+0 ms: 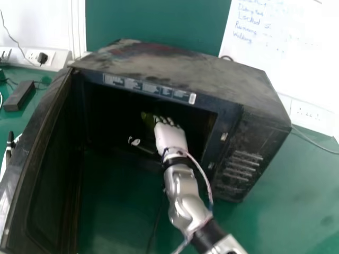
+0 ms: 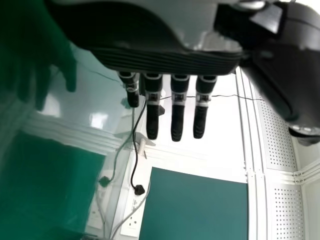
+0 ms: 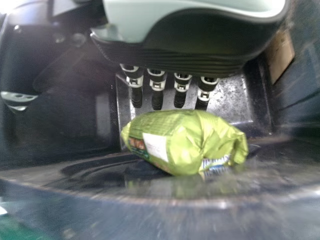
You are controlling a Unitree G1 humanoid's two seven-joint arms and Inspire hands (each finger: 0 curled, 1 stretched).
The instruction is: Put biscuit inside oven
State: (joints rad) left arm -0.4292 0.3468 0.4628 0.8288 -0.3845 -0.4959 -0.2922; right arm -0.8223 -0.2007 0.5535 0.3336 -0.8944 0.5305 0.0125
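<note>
My right hand is open inside the oven, centre frame, biscuit packet by my fingertips. I'd back out straight, fingers flat, no snagging.

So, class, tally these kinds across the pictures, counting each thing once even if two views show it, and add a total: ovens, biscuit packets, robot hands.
Oven: 1
Biscuit packet: 1
Right hand and left hand: 2
Total: 4
</note>
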